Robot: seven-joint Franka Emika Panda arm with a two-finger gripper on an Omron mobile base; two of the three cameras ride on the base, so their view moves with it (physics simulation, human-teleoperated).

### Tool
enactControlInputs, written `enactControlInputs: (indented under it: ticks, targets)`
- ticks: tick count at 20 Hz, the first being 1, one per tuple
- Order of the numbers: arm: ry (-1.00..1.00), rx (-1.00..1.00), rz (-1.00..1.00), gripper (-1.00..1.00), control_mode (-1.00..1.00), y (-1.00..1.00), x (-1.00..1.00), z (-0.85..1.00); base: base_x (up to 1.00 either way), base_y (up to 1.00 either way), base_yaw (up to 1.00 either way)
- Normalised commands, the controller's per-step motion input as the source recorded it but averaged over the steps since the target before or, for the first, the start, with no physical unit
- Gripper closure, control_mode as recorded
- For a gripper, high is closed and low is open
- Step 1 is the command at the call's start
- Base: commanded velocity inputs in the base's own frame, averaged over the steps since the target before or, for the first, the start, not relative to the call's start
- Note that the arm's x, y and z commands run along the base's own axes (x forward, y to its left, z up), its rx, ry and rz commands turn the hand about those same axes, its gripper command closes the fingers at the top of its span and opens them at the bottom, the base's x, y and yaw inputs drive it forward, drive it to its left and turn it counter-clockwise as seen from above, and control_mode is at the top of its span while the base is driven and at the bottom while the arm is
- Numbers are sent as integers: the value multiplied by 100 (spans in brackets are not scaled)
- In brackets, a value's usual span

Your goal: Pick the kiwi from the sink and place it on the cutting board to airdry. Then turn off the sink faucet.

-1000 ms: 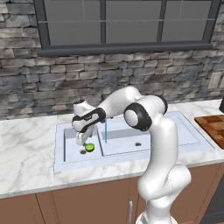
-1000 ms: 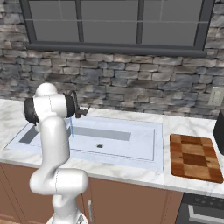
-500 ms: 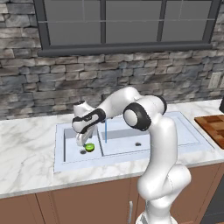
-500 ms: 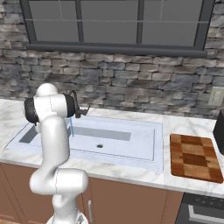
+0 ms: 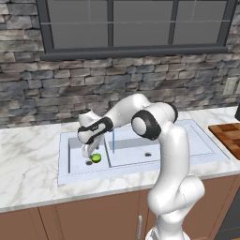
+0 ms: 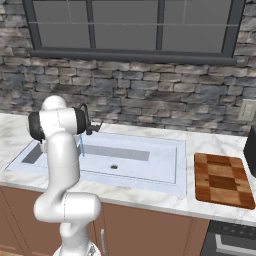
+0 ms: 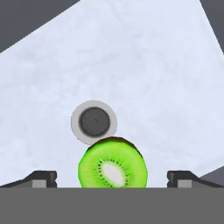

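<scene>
sink [image 5: 197, 140]: double basin set in the marble counter; the arm reaches down into the smaller basin at its left end.
cutting board [image 6: 222, 180]: on the counter past the sink's right edge, well apart from the fruit, nothing on it.
sink faucet [image 6: 93, 126]: at the sink's back edge, mostly hidden behind the arm; a thin blue stream falls by the divider, so the water looks to be running.
gripper [image 7: 112, 179]: fingers spread wide, one tip on either side of the fruit, nothing clamped yet.
kiwi [image 7: 113, 166]: on the floor of the smaller basin, touching or just beside the near rim of the drain hole [image 7: 94, 122].
kiwi facing: cut face with pale core and seed ring turned toward the hand camera; brown skin shows along its far edge.
kiwi long axis: looks slightly wider than tall in the hand view, running from tip to tip; hard to be sure.
step in hand: grasping. judgement: keep the fruit centred between the tips, come down until they bracket its widest part, then close gently so it is not pushed onto the drain.
</scene>
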Motion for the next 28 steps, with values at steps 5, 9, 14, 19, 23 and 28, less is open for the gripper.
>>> enactControlInputs:
  ticks: [5,9,14,19,23,28]
  targets:
    - [0,0,0,-100,-100,0,0,-6,0,0,0]
    - [0,0,0,-100,-100,0,0,-4,0,0,0]
    - [0,0,0,-100,-100,0,0,-4,0,0,0]
    - [0,0,0,-100,-100,0,0,-5,0,0,0]
    - [0,0,0,-100,-100,0,0,-5,0,0,0]
    - [0,0,0,-100,-100,-1,0,-4,0,0,0]
